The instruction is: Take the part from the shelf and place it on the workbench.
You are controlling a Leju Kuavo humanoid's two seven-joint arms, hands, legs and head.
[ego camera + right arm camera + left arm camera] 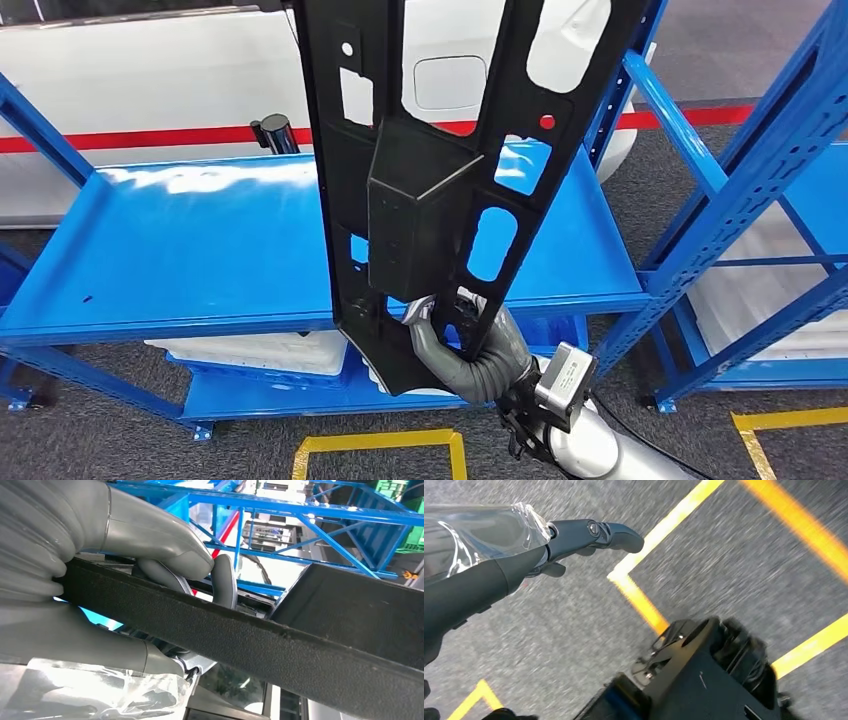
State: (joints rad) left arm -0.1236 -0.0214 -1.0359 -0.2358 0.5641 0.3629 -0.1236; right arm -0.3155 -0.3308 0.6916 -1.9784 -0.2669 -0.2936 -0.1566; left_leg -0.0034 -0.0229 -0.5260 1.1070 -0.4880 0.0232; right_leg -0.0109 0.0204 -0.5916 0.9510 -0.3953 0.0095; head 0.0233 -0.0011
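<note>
The part (430, 180) is a long black plastic panel with cut-outs and a boxy block in its middle. It stands nearly upright in front of the blue shelf (200, 240), clear of the shelf board. My right hand (470, 350) grips its lower end from below. In the right wrist view the grey thumb and fingers (125, 535) clamp the panel's black edge (280, 640). My left hand (524, 555) hangs over the grey floor, fingers stretched out, holding nothing.
A second blue rack (760, 180) stands at the right. A white car body (150, 80) with a red stripe lies behind the shelf. White parts (260, 350) sit on the lower shelf board. Yellow tape (380, 440) marks the floor.
</note>
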